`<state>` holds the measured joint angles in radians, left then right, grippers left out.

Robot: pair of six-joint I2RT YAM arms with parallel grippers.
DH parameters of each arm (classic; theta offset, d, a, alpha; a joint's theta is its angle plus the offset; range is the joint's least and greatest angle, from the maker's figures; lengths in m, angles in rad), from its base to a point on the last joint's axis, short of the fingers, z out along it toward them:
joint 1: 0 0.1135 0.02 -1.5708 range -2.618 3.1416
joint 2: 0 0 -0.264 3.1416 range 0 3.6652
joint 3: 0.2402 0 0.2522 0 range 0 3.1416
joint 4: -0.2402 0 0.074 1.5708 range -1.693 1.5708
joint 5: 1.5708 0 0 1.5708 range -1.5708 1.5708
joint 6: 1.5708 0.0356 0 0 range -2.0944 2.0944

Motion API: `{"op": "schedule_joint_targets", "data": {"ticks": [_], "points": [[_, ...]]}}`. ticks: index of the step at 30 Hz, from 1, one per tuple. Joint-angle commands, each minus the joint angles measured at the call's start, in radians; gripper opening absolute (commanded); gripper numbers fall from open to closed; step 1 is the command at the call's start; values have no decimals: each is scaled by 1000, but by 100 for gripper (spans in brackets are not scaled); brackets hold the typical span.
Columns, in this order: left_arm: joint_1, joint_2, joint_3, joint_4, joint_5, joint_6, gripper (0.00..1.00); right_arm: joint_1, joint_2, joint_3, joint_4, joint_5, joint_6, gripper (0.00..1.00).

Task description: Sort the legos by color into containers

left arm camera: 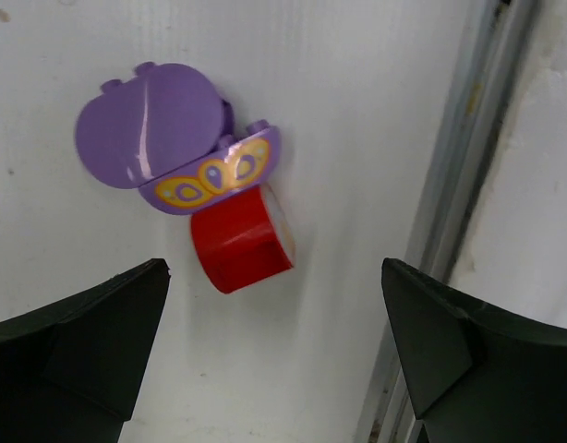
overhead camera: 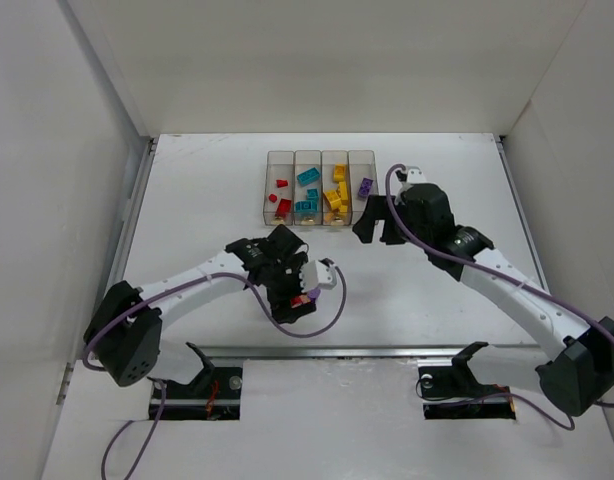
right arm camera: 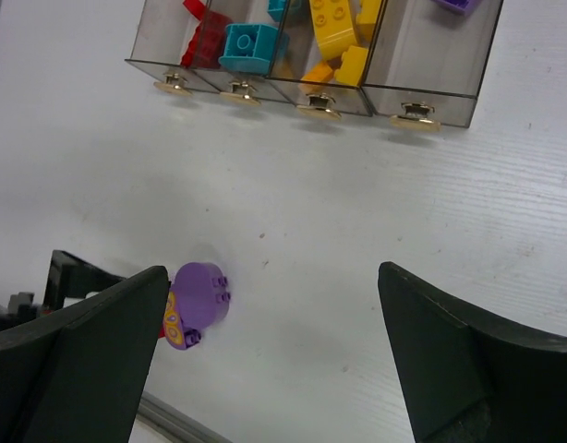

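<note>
The left pincer [left arm camera: 274, 305] gapes wide and empty. A purple-and-red lego clump [left arm camera: 196, 175] lies on the table [left arm camera: 357, 111] just ahead, between its fingers [left arm camera: 80, 341]. The right pincer [right arm camera: 274, 295] is likewise spread, with the containers [right arm camera: 440, 65] beyond it and the bricks [right arm camera: 334, 23] inside apparently colour-sorted.

Overhead; wrist close-ups (legos [left arm camera: 145, 129] shared)

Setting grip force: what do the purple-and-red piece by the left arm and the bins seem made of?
Purple-and-red piece: probably hard glossy plastic; highlights streak its surface. Bins: clear greyish plastic, apparently; bricks show through the walls. Their knobs look like polished brass.
</note>
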<state>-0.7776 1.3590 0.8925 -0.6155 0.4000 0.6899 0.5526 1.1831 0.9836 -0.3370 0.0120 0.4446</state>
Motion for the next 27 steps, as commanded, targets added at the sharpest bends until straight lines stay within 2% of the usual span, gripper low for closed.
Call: {"op": "schedule_joint_targets", "data": {"ticks": [1, 4, 5, 9, 17, 20, 21, 27], "points": [[-3, 14, -18, 144, -105, -171, 97, 18, -30, 0, 23, 25, 32, 100], [6, 51, -18, 189, -128, -262, 87, 27, -30, 0, 23, 34, 32, 100], [6, 61, -18, 201, -128, -276, 78, 27, -30, 0, 23, 34, 32, 100], [6, 121, -6, 201, -153, -285, 64, 27, -30, 0, 13, 54, 32, 100], [6, 55, -75, 181, -132, -175, 48, 27, -40, -10, 13, 63, 32, 100], [6, 45, -75, 197, -121, -162, 8, 27, -13, -10, 24, 26, 32, 100], [6, 45, -75, 220, -131, -162, 0, 27, 6, -10, 35, 14, 32, 100], [6, -39, -55, 253, -141, -119, 0, 11, 62, 38, 47, -119, -13, 100]]}}
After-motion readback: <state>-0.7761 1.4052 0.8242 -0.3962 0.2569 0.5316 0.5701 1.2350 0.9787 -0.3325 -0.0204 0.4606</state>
